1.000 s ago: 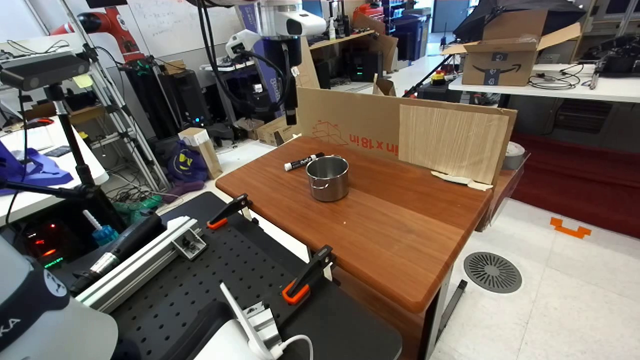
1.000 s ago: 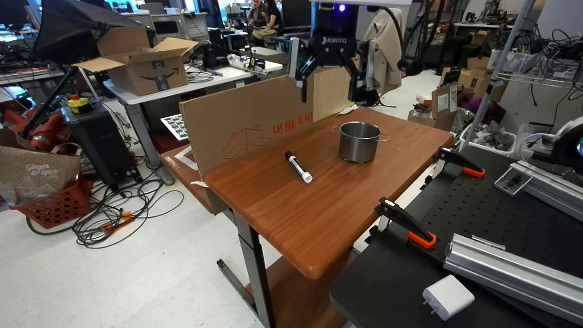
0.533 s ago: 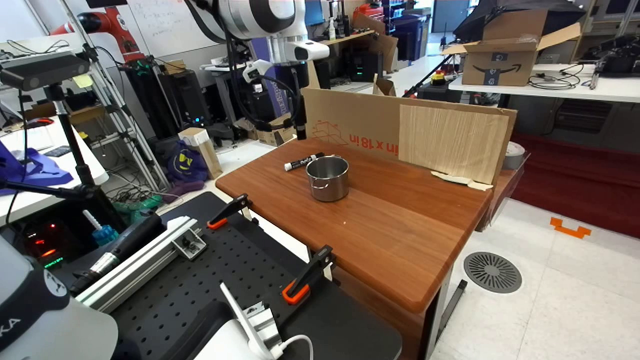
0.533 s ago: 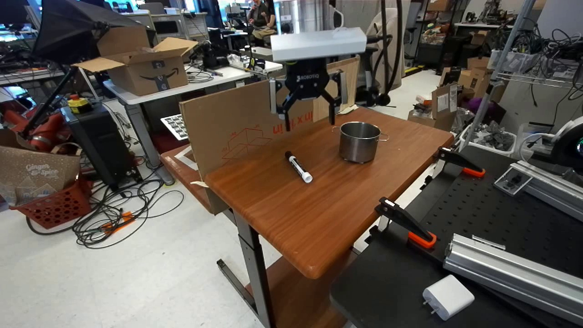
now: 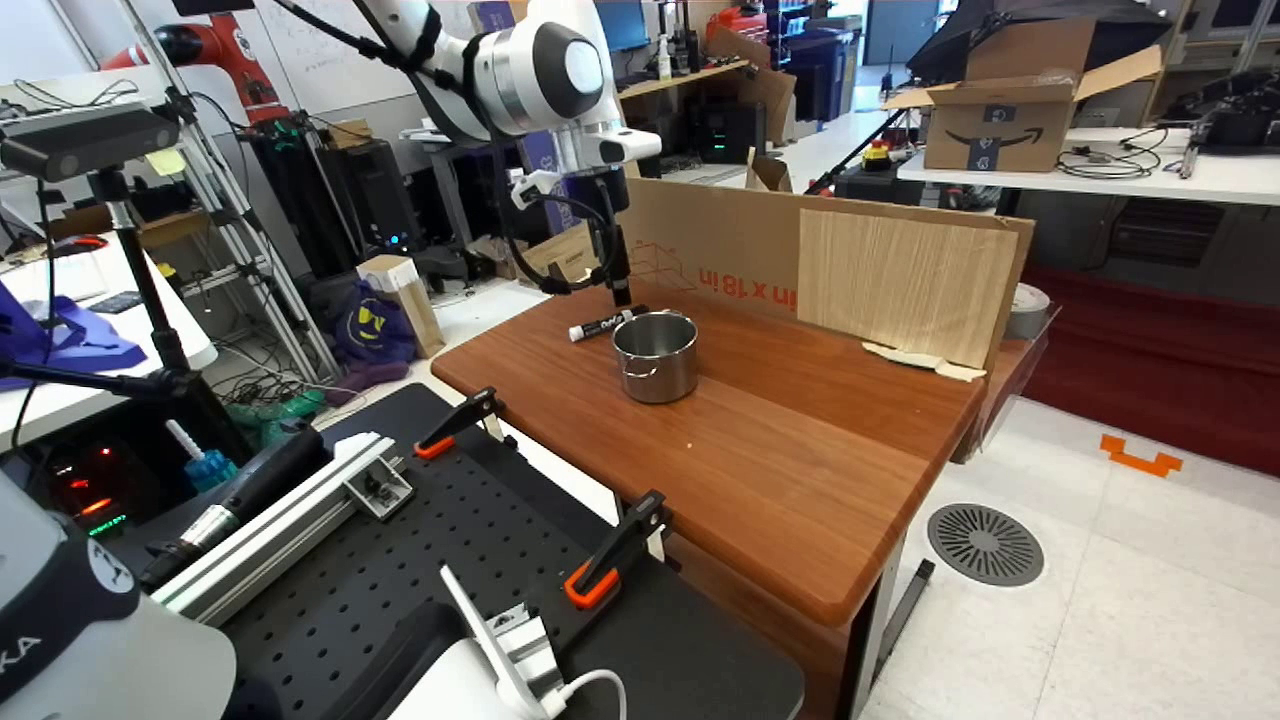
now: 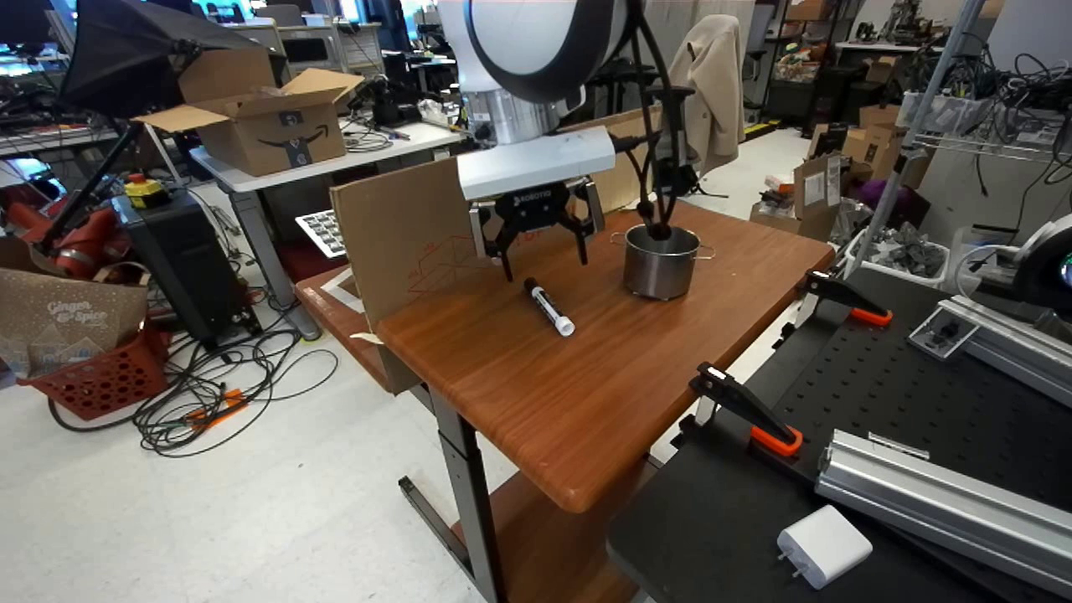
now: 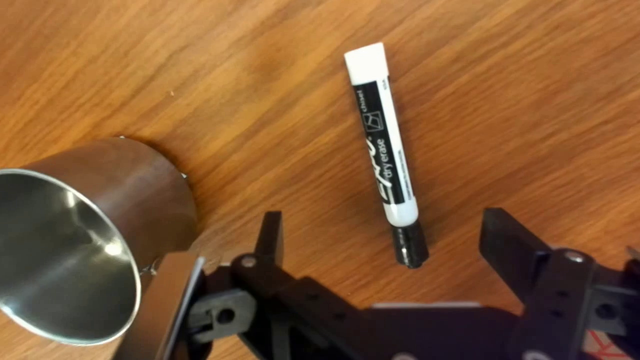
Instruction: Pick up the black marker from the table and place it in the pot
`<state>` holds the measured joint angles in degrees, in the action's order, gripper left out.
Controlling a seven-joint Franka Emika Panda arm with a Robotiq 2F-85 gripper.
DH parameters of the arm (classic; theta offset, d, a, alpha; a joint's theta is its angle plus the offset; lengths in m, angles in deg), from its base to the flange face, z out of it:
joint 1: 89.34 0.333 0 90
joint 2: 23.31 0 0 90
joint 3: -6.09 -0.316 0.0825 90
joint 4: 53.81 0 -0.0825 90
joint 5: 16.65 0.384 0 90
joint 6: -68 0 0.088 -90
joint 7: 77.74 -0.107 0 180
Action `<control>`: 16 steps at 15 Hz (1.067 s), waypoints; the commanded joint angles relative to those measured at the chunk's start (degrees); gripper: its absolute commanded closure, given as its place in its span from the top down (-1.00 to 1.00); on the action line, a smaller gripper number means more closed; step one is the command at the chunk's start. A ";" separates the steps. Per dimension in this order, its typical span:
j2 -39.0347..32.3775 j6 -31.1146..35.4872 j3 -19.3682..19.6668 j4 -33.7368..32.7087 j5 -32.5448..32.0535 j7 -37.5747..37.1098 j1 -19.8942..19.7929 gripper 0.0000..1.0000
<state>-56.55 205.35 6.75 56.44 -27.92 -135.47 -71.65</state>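
The black marker has a white barrel, black label and black cap. It lies flat on the brown table and shows in both exterior views. The silver pot stands upright beside it, at the left of the wrist view, and in both exterior views. My gripper is open and empty above the table. In the wrist view the marker's cap end appears between the fingertips, touching neither. In an exterior view the gripper hangs just above and behind the cap end.
A cardboard panel stands along the table's back edge, close behind the gripper. Orange-tipped clamps hold the near edge by the black perforated board. The arm's cables hang in front of the pot in an exterior view.
My arm has come down and forward from high above the table to close above the marker, and the gripper has turned slightly. It stays open. The marker and pot have not moved.
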 commanded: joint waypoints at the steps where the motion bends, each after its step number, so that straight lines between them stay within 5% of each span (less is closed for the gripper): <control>1: -3.79 -0.19 2.39 -4.21 -2.39 -1.83 2.51 1.00; 8: -8.54 -1.08 4.10 -8.69 -2.93 -1.52 3.88 1.00; 9: -8.97 -1.17 4.21 -9.13 -2.90 -1.45 3.96 0.85; 10: -9.37 -1.39 4.41 -9.58 -3.13 -1.35 4.13 0.45; 12: -9.72 -1.85 4.51 -10.14 -3.47 -1.09 4.32 0.33; 16: -10.07 -2.00 4.51 -10.96 -3.52 -0.67 4.50 -0.26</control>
<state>-65.19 205.07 9.88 47.50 -29.98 -135.90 -68.48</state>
